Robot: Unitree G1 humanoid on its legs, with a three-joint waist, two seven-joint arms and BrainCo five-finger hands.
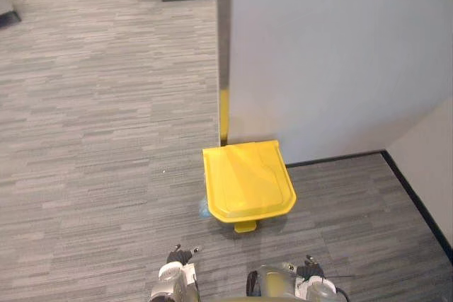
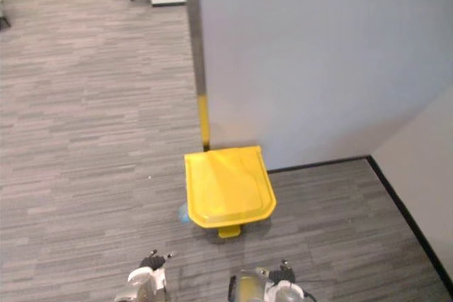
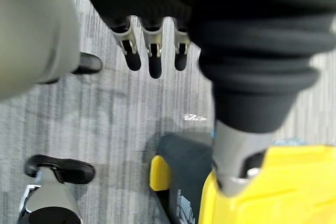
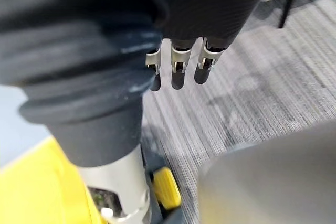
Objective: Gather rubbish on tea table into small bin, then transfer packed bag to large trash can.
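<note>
Yellow trash can (image 1: 248, 182) stands closed beside the wall (image 1: 340, 54).
Left robot hand (image 3: 154, 59) and right robot hand (image 4: 178, 69) hang loose, fingers straight, holding nothing.

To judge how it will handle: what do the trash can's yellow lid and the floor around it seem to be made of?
The yellow lid is probably moulded plastic, smooth and slightly glossy: even colour, rounded edges, pressed-in ridges. The floor is likely short-pile carpet, matte: fine grey streaks, no reflections.
</note>
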